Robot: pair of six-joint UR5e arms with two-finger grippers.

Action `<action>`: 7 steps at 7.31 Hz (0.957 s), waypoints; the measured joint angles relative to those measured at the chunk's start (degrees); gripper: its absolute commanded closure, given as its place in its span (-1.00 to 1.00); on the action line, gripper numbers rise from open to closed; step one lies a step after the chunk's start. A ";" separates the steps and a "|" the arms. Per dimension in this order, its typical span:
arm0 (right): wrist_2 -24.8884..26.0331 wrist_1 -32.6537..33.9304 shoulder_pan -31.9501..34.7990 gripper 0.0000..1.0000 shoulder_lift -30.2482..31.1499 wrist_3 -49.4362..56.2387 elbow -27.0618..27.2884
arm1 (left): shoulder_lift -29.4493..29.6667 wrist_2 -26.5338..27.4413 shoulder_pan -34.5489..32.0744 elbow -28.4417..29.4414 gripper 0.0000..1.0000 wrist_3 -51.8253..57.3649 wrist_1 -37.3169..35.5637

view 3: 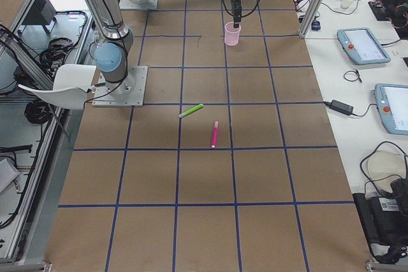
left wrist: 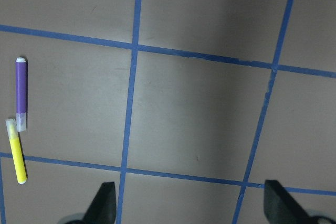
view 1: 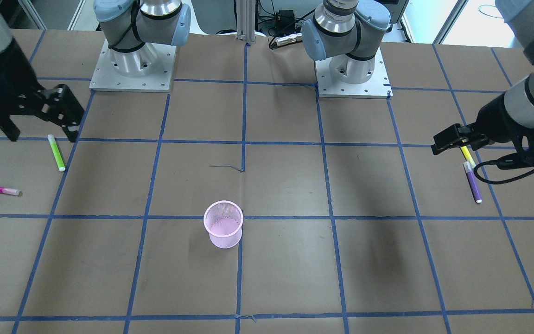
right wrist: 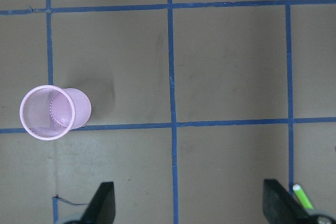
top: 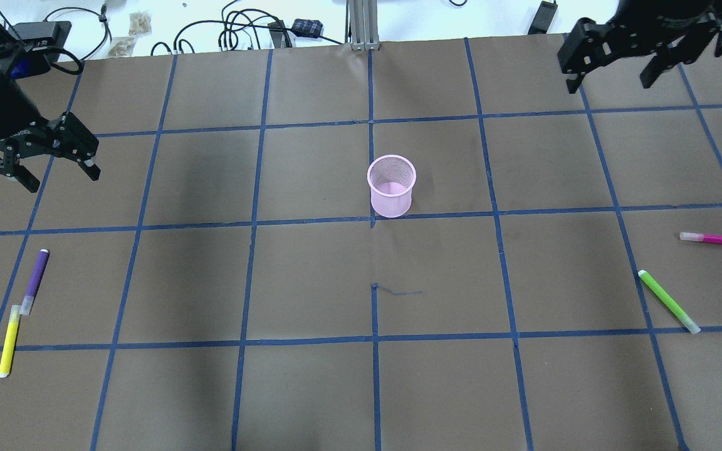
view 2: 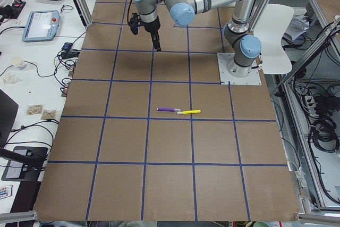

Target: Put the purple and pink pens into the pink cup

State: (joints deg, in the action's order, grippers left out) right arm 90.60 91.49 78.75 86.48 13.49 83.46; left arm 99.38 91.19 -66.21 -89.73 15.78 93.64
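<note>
The brown paper-covered desk (top: 311,388) with its blue tape grid fills pretty much every view. Next biggest are the two arms. The black two-finger left end effector (top: 62,180) hangs in the upper left of the overhead view, and the right end effector (top: 608,84) in the upper right. Both have their fingers spread wide with nothing between them, and the wrist views show only bare desk there. They're moving high up, probably so each wrist camera gets a wide view before anyone commits to a grab.

The pink wire-mesh cup (top: 391,188) stands upright dead centre with its mouth open to the top. That spot seems picked so either arm can reach it and drop a pen straight in.

Nothing's in the cup yet. The purple marker pen (top: 36,279) lies flat in the lower left of the overhead view, cap end right up against a yellow highlighter pen (top: 9,343). Can't tell if they actually touch, so a sloppy grab could nudge the yellow one.

The pink marker pen (top: 721,239) lies at the right edge, with a green highlighter pen (top: 668,301) just below it and apart from it. With one target pen per side, each arm likely takes its own.
</note>
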 measured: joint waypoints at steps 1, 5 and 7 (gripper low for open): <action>-0.15 -1.03 -6.85 -1.00 -0.01 10.66 0.09 | 2.43 0.10 2.74 -1.43 -1.00 4.96 -2.75; -1.10 3.14 -31.29 -0.97 -5.38 62.39 4.57 | 11.59 6.93 9.67 -3.58 -1.00 23.99 -12.19; -7.96 8.75 -38.79 -0.87 -12.67 87.17 5.57 | 15.88 11.54 10.78 -3.74 -1.00 25.37 -18.22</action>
State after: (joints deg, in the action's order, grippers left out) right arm 82.64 100.23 39.96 73.81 100.66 89.03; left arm 115.26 102.74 -55.43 -93.46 41.15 75.43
